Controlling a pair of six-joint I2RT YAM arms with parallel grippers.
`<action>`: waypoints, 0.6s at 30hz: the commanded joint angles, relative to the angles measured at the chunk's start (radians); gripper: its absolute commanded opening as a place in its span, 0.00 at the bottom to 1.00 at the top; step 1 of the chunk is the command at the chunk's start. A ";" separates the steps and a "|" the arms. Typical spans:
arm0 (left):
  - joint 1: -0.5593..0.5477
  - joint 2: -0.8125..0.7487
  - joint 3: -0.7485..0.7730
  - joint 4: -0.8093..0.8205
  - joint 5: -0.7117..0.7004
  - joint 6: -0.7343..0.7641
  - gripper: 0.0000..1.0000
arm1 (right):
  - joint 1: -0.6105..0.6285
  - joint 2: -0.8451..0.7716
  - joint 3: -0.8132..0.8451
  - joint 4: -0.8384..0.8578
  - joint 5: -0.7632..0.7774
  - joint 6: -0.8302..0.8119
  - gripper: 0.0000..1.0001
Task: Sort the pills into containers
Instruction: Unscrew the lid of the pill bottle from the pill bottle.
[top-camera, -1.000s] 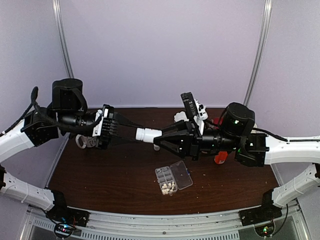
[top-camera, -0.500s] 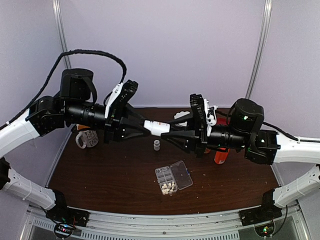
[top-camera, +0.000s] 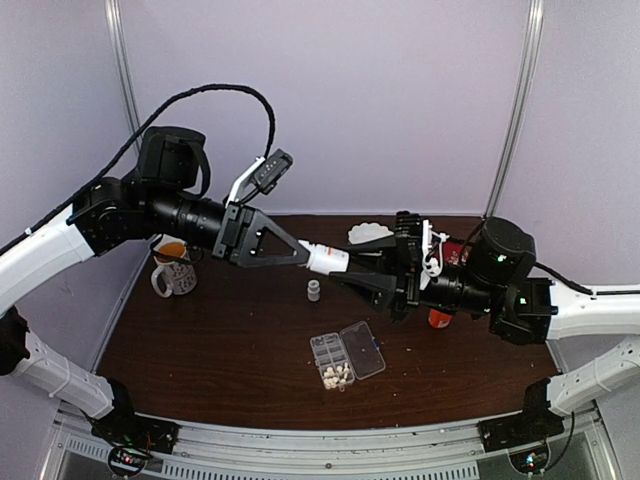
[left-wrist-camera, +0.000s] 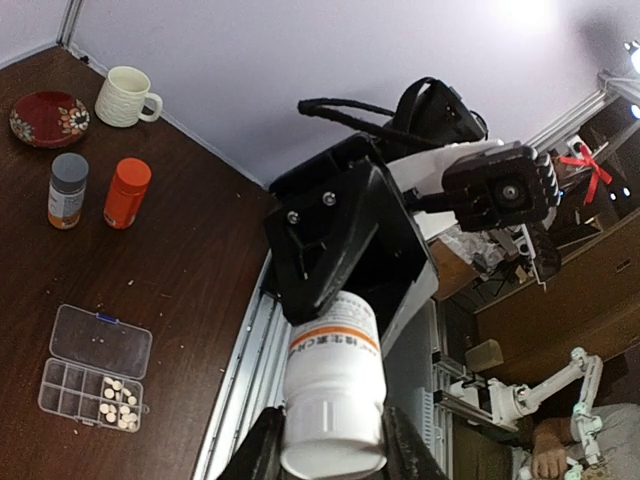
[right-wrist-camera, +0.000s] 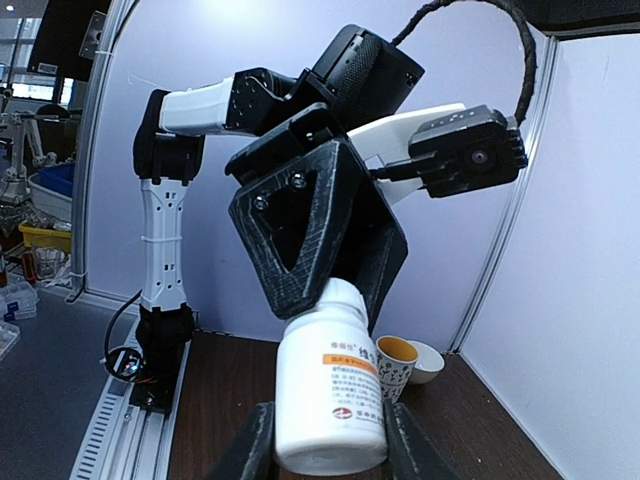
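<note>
Overhead, the left jaws and right jaws each clamp an end of one white bottle (top-camera: 326, 260) in mid-air above a dark brown counter (top-camera: 200, 350) backed by pale lilac walls (top-camera: 330, 100). Below, the open organiser (top-camera: 350, 352) lies near the counter's front edge, pills (top-camera: 336, 377) clustered in its nearest cells, with a mug (top-camera: 175, 278) at far left and an orange bottle (top-camera: 438, 319) at right.

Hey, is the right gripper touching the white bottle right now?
Touching. The right wrist view shows the right gripper with both jaws pressed against the sides of the white bottle.
</note>
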 joint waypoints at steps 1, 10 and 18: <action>0.025 -0.019 -0.008 0.146 0.102 -0.157 0.16 | 0.005 -0.006 -0.035 0.002 0.006 0.021 0.14; 0.027 0.007 -0.002 0.167 0.125 -0.141 0.20 | 0.006 -0.004 -0.031 -0.016 0.016 0.072 0.14; 0.029 0.001 -0.005 0.163 0.111 -0.111 0.32 | 0.006 0.001 -0.031 -0.012 0.031 0.095 0.14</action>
